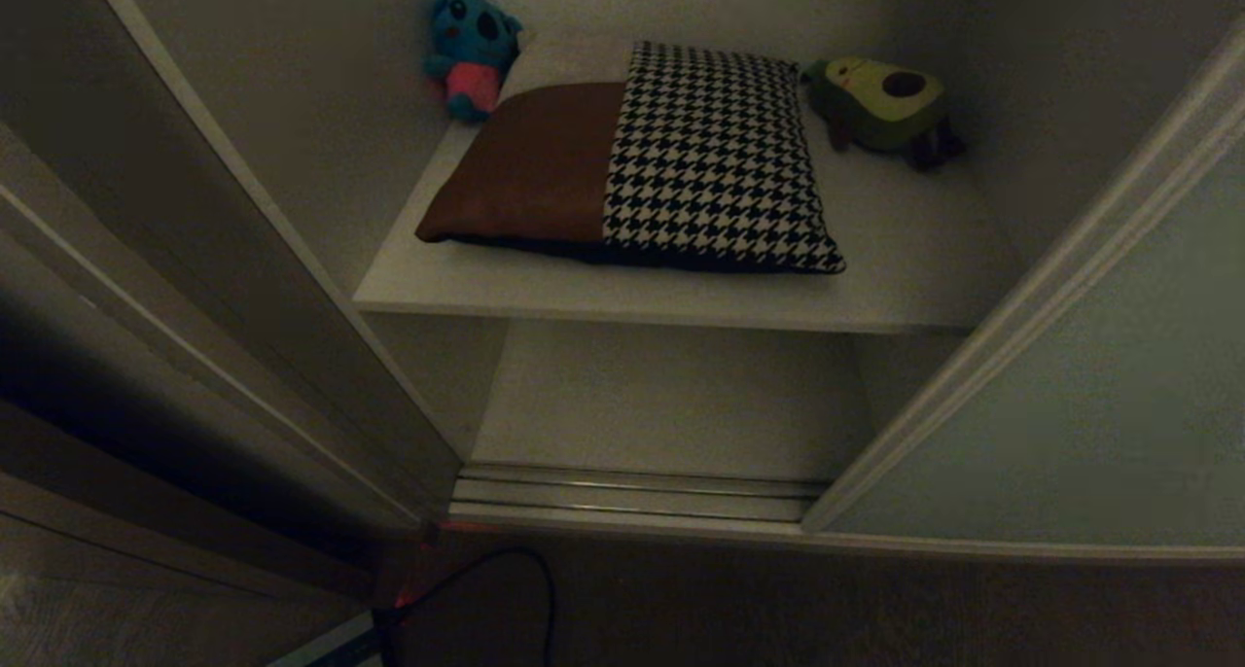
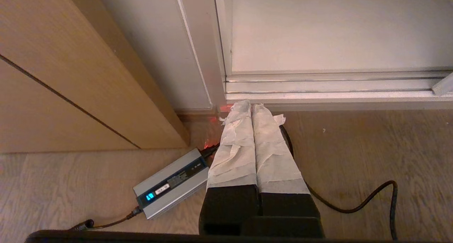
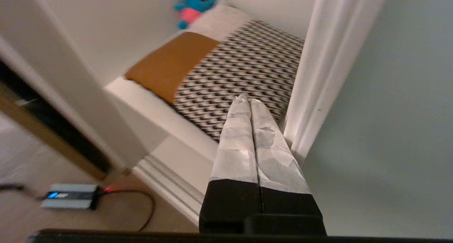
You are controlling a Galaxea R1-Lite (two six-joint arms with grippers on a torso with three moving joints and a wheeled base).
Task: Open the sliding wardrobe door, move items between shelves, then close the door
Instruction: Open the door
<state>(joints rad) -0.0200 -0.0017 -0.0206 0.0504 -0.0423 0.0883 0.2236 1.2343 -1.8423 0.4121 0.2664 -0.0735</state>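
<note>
The door (image 1: 1099, 395) is sliding aside to my right, so the opening step is still under way. The cushion (image 1: 637, 157) lies flat on the upper shelf (image 1: 661, 293), its front edge near the shelf's front edge, brown patch toward the left wall. The lower shelf (image 1: 671, 404) beneath it is bare where I can see it, so I judge the moving is not done, and closing the door comes after that.

My right gripper (image 3: 250, 100) has its taped fingers pressed together, holding nothing, beside the door's pale rim with the cushion beyond. My left gripper (image 2: 249, 105) hangs low near the sill track (image 2: 332, 87), fingers pressed together too, empty.

A blue plush toy (image 1: 472, 50) sits in the shelf's back left corner, an avocado toy (image 1: 885, 103) at the back right. On the wooden floor (image 2: 354, 147) lie a grey power brick (image 2: 171, 182) and its black cable (image 2: 354, 204).
</note>
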